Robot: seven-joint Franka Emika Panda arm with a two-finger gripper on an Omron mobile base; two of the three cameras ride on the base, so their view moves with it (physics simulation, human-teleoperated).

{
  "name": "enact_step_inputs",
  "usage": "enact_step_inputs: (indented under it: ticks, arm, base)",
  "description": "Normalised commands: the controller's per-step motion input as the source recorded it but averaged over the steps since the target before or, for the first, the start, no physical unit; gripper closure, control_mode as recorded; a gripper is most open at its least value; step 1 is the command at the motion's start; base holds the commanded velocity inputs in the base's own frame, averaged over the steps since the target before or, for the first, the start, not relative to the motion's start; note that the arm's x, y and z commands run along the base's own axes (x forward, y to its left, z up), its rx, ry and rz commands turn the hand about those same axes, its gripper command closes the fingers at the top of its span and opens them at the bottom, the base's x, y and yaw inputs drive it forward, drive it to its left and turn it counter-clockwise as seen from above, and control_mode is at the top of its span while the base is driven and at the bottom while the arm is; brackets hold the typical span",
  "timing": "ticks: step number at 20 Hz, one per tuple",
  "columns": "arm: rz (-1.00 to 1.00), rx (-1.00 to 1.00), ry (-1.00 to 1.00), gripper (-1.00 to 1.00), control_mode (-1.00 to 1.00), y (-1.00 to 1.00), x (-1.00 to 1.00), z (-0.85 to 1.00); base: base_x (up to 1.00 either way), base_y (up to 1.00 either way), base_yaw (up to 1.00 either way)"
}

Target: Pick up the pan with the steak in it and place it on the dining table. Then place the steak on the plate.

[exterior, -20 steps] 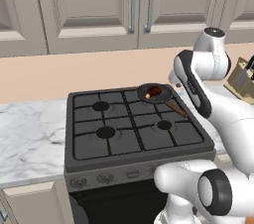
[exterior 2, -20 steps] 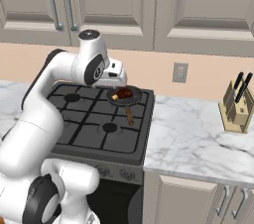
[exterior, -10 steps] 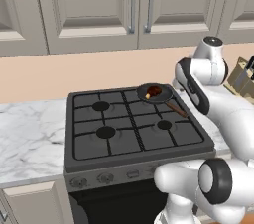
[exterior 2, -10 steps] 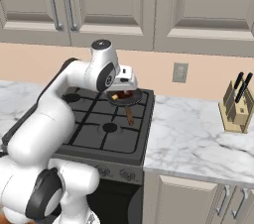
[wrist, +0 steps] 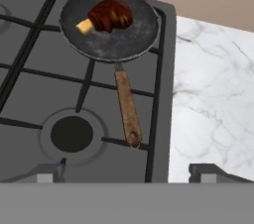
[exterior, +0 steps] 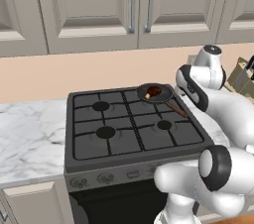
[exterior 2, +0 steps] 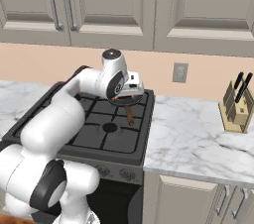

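Observation:
The pan (wrist: pixel 124 39), dark and round with a brown wooden handle (wrist: pixel 126 104), sits on the stove's back right burner. It also shows in the left base view (exterior: pixel 159 96). The steak (wrist: pixel 110 15) lies inside it, with its pale bone end pointing left. My gripper (wrist: pixel 130 173) hovers above the stove's right side, open wide, with the handle's end in line between the fingertips and nothing held. In the right base view the hand (exterior 2: pixel 132 89) covers most of the pan, and the handle (exterior 2: pixel 129 115) sticks out below it. Only a bit of the dining table shows at the bottom edge, and the plate is out of view.
The black stove (exterior: pixel 124 134) has several burners and is set between marble counters (exterior 2: pixel 198 134). A knife block (exterior 2: pixel 238 106) stands on the right counter, and a wall outlet (exterior 2: pixel 179 73) is behind it. Grey cabinets (exterior: pixel 139 5) hang overhead.
The arm has swung right and lower, bringing the hand over the pan's handle. The pan and steak have not moved. The gripper has stayed open.

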Motion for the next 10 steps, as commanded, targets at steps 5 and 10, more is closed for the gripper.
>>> enact_step_inputs:
  ticks: [5,10]
  arm:
    - [0.02,-0.01,-0.01,-1.00,-1.00,-0.02,0.10,-0.30]
    - [0.02,-0.01,-0.01,-1.00,-1.00,0.00,0.05,-0.21]
  base:
    - [0.00,0.00,0.00]
    - [0.00,0.00,0.00]
